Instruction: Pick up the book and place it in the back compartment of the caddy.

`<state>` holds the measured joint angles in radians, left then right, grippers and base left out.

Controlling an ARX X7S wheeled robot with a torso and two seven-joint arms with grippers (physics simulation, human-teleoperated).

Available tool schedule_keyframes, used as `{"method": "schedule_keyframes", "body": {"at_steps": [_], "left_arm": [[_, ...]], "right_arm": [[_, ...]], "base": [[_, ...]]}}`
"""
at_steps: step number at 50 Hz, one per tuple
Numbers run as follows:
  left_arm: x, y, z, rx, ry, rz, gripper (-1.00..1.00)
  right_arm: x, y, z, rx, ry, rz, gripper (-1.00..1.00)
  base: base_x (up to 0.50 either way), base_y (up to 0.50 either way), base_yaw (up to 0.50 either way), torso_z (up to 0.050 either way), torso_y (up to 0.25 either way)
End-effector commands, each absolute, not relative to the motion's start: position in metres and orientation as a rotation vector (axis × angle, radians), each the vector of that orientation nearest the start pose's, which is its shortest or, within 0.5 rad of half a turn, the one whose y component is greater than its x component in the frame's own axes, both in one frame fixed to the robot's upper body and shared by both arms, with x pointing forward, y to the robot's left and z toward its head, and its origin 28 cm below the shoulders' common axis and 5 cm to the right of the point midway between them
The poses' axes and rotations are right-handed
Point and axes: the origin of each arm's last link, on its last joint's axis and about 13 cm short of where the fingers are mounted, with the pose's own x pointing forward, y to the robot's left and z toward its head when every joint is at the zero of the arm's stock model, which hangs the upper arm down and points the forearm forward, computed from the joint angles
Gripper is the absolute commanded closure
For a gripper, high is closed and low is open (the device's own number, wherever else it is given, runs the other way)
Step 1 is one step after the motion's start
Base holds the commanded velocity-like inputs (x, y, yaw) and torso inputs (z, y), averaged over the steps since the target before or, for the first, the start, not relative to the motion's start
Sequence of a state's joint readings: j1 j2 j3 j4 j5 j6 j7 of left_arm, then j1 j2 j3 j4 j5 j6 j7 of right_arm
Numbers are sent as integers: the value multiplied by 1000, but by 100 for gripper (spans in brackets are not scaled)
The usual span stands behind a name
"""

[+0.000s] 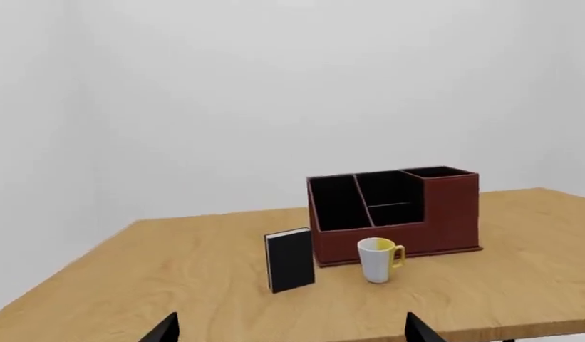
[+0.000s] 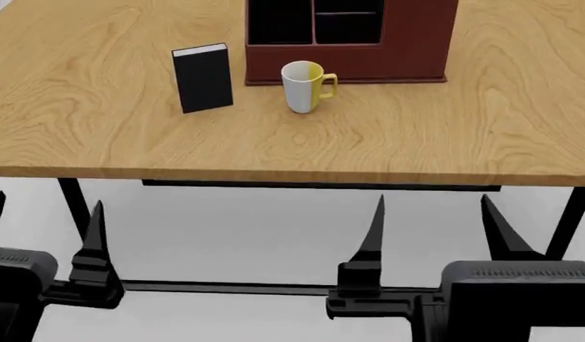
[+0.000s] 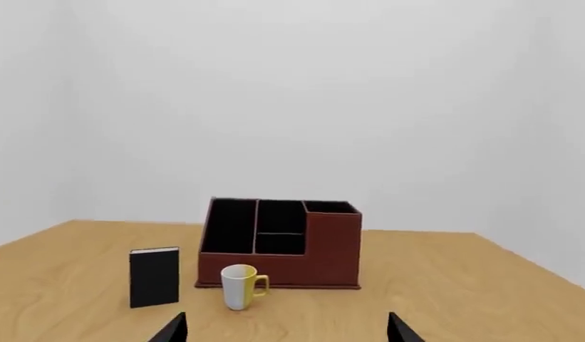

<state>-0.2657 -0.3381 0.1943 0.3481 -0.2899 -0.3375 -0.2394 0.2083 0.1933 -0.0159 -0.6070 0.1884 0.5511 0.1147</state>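
1. In the head view, the left gripper [image 2: 43,231] sits at the lower left of the frame and the right gripper [image 2: 433,228] at the lower right. Both are below the table's near edge, fingers spread apart and holding nothing.
2. The wooden table [image 2: 102,142] fills the upper half of the head view, beyond both grippers.
3. The book [image 2: 203,78] stands upright on the table in the upper left-centre of the head view. Its long axis is vertical, its black cover faces the camera, and its pale page edges show along the top.
4. The book is well apart from both grippers. It lies beyond them, closer to the left gripper's side.
5. A white mug [image 2: 305,86] with a yellow handle and yellow inside stands just right of the book, upright, handle pointing right.
6. The caddy [image 2: 406,43] stands just behind the mug at the top centre of the frame, cut off by the top edge. Its open black cells face the camera.
7. In the right wrist view, the book [image 3: 154,276] is at the lower left and the caddy [image 3: 332,249] at the centre. The caddy's right part is taller than its left.
8. I cannot tell which cell is the back compartment.
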Motion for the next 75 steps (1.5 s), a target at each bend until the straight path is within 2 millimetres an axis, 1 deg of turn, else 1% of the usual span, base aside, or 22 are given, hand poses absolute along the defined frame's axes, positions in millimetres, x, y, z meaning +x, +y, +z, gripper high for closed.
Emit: {"method": "schedule_keyframes", "body": {"at_steps": [1, 3, 5, 7, 9, 15, 21, 27, 30, 40, 49, 75], "left_arm": [[251, 234, 127, 73, -203, -22, -100], [250, 235, 130, 11, -179, -35, -100], [249, 234, 131, 75, -195, -24, -100], [249, 234, 132, 47, -193, -33, -100], [248, 234, 133, 81, -202, -13, -100], [247, 235, 136, 80, -229, -20, -100], [247, 237, 137, 90, -256, 9, -100], [247, 236, 137, 69, -251, -11, -100], [247, 236, 136, 87, -250, -6, -100], [245, 239, 141, 78, -254, 3, -100], [239, 238, 149, 87, -276, 2, -100], [236, 237, 151, 119, -280, -5, -100]], "right_arm": [[221, -121, 165, -62, -285, 5, -100], [222, -121, 165, -64, -279, 8, -100], [222, -120, 165, -75, -297, 19, -100], [222, -120, 165, -74, -287, 22, -100], [220, -121, 167, -72, -291, 21, -100], [219, -122, 168, -83, -295, 10, -100], [219, -122, 168, -92, -291, 15, -100], [218, -121, 168, -91, -291, 20, -100], [218, -121, 169, -94, -292, 18, -100], [216, -121, 171, -95, -297, 19, -100], [204, -122, 183, -119, -331, -7, -100], [203, -122, 184, -108, -332, 13, -100]], "base": [[0, 0, 0, 50, 0], [0, 0, 0, 41, 0], [162, 0, 0, 0, 0], [500, 0, 0, 0, 0], [500, 0, 0, 0, 0], [500, 0, 0, 0, 0], [500, 0, 0, 0, 0], [500, 0, 0, 0, 0], [500, 0, 0, 0, 0], [500, 0, 0, 0, 2], [500, 0, 0, 0, 1], [500, 0, 0, 0, 2]]}}
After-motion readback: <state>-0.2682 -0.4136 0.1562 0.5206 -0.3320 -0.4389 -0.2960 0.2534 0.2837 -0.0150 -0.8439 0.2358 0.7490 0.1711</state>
